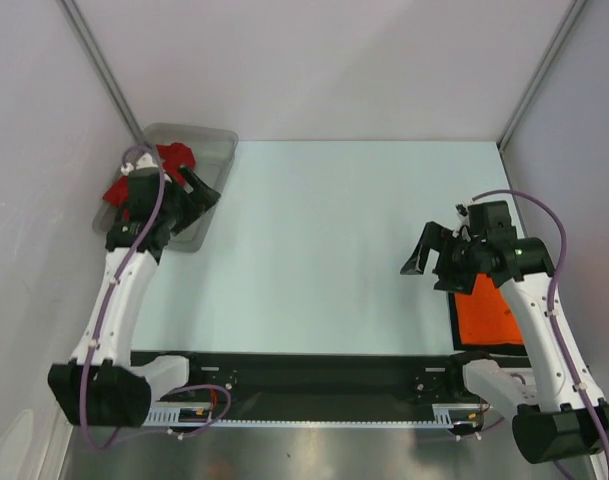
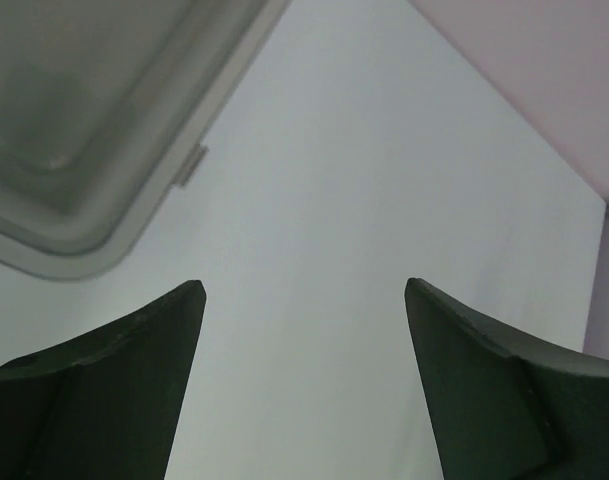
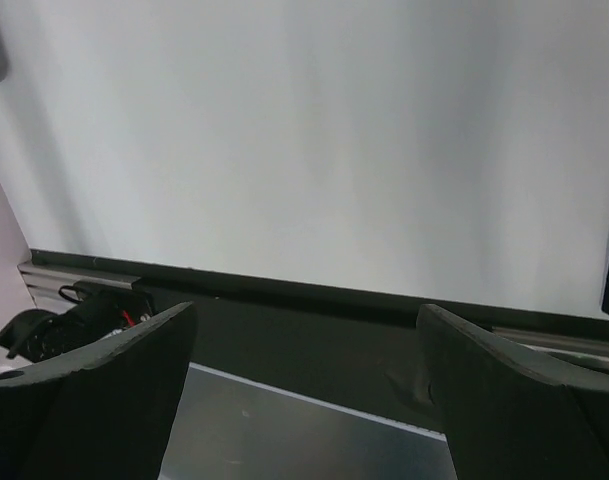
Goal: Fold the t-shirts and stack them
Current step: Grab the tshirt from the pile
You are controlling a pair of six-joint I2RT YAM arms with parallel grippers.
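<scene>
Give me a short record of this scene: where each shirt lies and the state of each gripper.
red shirt: crumpled in the tub, partly hidden by left arm
orange shirt: flat, near right corner of table
left gripper: open, empty, by the tub
right gripper: open, empty, over the table

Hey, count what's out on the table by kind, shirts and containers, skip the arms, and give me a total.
Tubs: 1, the grey plastic tub at the far left.
T-shirts: 2, the dark red t-shirt bunched in that tub and the orange t-shirt lying flat at the near right.
Total: 3.
</scene>
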